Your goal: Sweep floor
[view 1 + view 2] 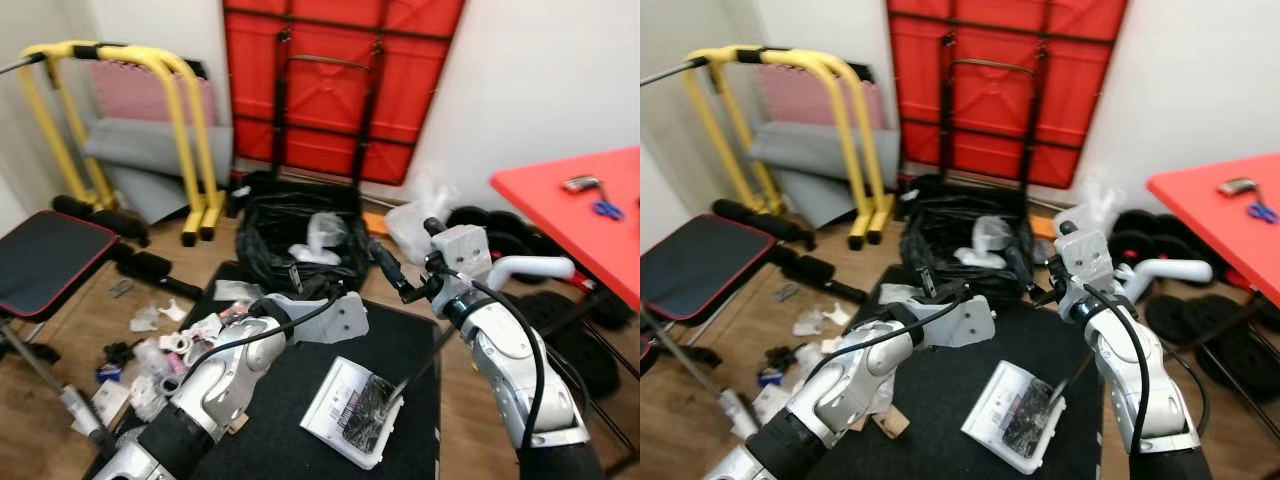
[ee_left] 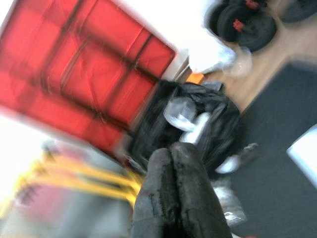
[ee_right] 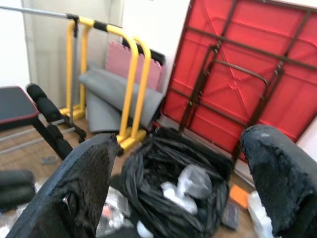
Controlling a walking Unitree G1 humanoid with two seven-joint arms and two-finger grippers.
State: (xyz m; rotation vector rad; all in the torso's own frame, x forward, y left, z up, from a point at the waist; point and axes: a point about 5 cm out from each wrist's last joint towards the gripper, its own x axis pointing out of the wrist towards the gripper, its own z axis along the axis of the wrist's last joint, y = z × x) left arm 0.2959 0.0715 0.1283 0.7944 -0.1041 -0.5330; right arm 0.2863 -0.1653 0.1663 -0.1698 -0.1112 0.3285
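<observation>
The left pincer [image 2: 173,193] is pressed together with nothing between its fingers, and it points toward the black rubbish bag [image 1: 300,235] that stands open on the floor ahead. The right pincer [image 3: 181,183] is spread wide, its two black fingers [image 3: 86,183] well apart and holding nothing, aimed at the same bag. Both silver arms are raised in front of the robot, the left one crossing low over the dark floor mat [image 1: 400,340] and the right one bent upward beside it.

On the mat just below the arms lies a white dustpan [image 1: 350,410] with dark bits heaped in it, and a thin rod runs up from it toward the right arm; I cannot tell whether anything grips it. To the robot's left, scraps of paper and wrappers [image 1: 170,350] are strewn over the wooden floor near a black padded bench [image 1: 45,260]. Behind the bag a folded red table [image 1: 340,80] leans on the wall beside a yellow frame [image 1: 180,120]. A red surface [image 1: 590,210] stands to the right, carrying scissors.

My guess is the sweeping is partway through: some litter is gathered in the pan and the bag already holds crumpled waste, yet plenty remains on the floor. Next the robot would need to take hold of the pan and tip it into the bag, keeping it level so the load does not spill back onto the mat.
</observation>
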